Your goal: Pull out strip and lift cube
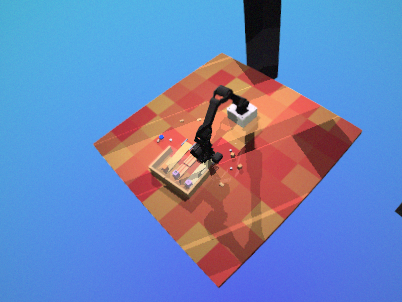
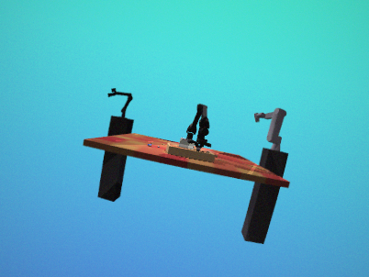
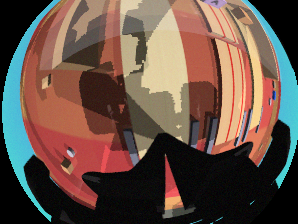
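My gripper [image 3: 162, 136] is shut and empty, in front of or over the near end of a wide cream strip [image 3: 165, 60]; contact cannot be told. That strip looks unbroken where it shows, with shadows across it. Beside it, a strip with red lines [image 3: 231, 80] [image 1: 188, 164] has a crosswise gap. Another cream strip [image 1: 179, 156] [image 3: 256, 75] lies on the far side. A purple cube [image 1: 175, 174] [image 3: 215, 2] with a dark mark sits toward the back of the red-lined strip. A second purple cube [image 1: 188, 183] stands nearer the tray corner, outside the wrist view.
A wooden tray [image 1: 172, 184] [image 2: 190, 154] surrounds the strips' far ends. Grey-blue posts [image 3: 194, 136] [image 3: 131, 146] flank the wide strip. A brown cube [image 3: 241, 13] lies farther over in the tray. Small blocks and a blue cube [image 1: 161, 137] lie outside it. A white box [image 1: 242, 118] stands under the arm's base.
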Robot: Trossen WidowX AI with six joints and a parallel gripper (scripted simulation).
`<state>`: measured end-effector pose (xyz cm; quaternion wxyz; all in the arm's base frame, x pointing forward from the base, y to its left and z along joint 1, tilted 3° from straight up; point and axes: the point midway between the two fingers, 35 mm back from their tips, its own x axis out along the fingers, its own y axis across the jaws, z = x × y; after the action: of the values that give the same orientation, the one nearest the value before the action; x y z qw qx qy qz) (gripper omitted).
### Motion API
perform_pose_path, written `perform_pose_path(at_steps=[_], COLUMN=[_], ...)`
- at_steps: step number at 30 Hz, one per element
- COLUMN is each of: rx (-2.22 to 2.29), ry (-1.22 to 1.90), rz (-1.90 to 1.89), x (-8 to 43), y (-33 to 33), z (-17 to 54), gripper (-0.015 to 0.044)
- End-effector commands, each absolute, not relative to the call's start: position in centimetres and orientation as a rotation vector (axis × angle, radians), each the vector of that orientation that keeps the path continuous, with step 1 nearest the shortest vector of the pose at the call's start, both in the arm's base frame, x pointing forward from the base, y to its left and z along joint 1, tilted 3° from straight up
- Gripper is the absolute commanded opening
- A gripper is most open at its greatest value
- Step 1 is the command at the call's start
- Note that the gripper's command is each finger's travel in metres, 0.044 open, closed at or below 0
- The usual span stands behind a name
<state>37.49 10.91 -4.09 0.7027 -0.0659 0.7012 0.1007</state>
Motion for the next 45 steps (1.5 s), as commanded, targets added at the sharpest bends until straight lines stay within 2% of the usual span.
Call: perform_pose_path(at_steps=[1, 33, 45], rx=[-0.146, -0.146, -0.146], ry=[1.558, 1.558, 1.56], rz=[0.219, 0.219, 0.219], x=[37.5, 37.5, 35.8], y=[10.9, 10.9, 10.5], z=[-4.1, -4.4, -4.5], gripper=[0.0, 0.0, 0.0])
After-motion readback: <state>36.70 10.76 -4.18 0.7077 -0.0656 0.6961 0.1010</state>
